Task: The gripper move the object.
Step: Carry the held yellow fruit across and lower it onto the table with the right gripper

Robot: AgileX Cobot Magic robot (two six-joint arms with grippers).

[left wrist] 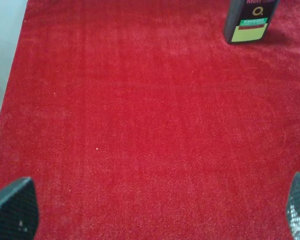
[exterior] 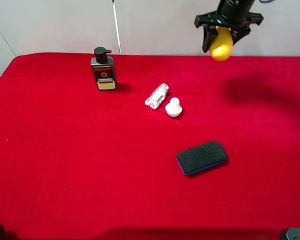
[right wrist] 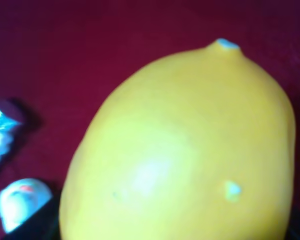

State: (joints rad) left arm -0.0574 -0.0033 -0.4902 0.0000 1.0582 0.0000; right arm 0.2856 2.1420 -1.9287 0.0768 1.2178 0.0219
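The yellow mango-like object [exterior: 221, 47] hangs high above the back right of the red cloth, held in my right gripper [exterior: 224, 36], whose black prongs are shut around it. In the right wrist view the object [right wrist: 185, 150] fills most of the picture. My left gripper [left wrist: 150, 210] is open and empty over bare red cloth, with only its two fingertips [left wrist: 12, 210] showing at the frame's corners; it does not show in the exterior view.
A dark pump bottle [exterior: 103, 70] stands at the back left, also in the left wrist view [left wrist: 250, 20]. A small silver packet [exterior: 157, 95] and a white duck [exterior: 173, 107] lie mid-table. A black blue-edged eraser [exterior: 202, 157] lies front right.
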